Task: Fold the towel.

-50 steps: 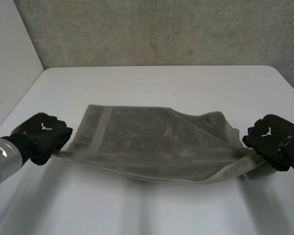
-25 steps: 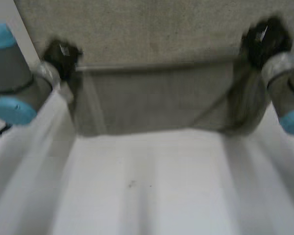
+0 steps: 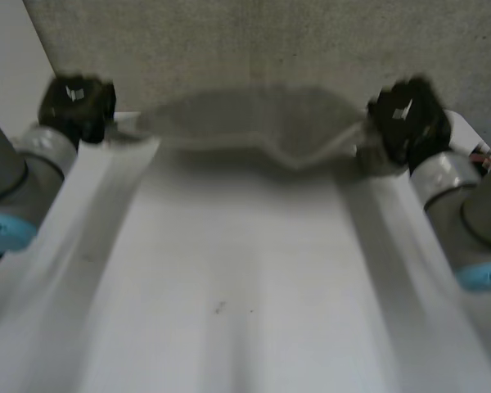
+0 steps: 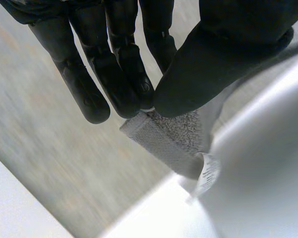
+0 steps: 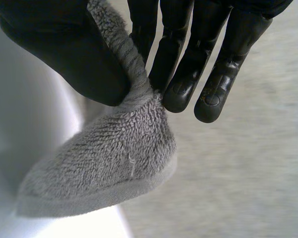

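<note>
The grey towel (image 3: 254, 123) is stretching between both hands at the far end of the white table (image 3: 229, 295) and sagging in its middle. It is blurred in the head view, so its folds and whether it is touching the table are hard to make out. The left hand (image 3: 76, 105) is pinching one corner between thumb and fingertips (image 4: 139, 94). A small white tag (image 4: 207, 171) is dangling just beyond, its writing unreadable. The right hand (image 3: 407, 117) is pinching the opposite corner, with bunched pile bulging out past its fingers (image 5: 181, 84).
</note>
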Tool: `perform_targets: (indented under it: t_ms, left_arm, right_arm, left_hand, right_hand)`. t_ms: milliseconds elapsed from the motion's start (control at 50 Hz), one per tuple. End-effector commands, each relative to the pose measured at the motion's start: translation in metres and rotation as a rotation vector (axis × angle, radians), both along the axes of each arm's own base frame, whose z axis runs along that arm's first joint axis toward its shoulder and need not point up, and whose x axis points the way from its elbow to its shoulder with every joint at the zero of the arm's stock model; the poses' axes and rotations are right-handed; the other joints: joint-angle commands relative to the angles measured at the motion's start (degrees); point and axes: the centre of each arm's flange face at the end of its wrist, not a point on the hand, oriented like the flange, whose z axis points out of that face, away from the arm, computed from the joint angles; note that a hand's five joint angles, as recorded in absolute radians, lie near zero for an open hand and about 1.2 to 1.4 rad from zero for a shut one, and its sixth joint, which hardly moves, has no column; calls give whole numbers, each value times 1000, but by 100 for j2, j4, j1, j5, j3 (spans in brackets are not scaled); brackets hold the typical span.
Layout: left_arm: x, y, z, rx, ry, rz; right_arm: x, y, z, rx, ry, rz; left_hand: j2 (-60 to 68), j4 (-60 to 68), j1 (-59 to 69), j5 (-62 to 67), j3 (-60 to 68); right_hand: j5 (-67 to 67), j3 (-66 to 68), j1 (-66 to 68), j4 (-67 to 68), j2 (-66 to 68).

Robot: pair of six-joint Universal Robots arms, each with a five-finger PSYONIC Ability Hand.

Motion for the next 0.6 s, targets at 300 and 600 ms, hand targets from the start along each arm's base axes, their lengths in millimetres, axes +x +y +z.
perform_targets:
  t_ms: [300, 600]
  left_arm:
    - [21, 39, -68, 202, -37, -7]
    - [20, 45, -69, 209, -37, -29]
  right_arm:
    - [-15, 58, -87, 403, 76, 77]
    - [-39, 35, -54, 637, -126, -24]
  left_hand:
    - [1019, 1021, 1181, 1053, 1028]
    - [1019, 1021, 1181, 1053, 1028]
  right_hand:
    - [-3398, -3584, -2299, -3578, -3509]
    - [-4323, -4509, -3224, -4503, -4435]
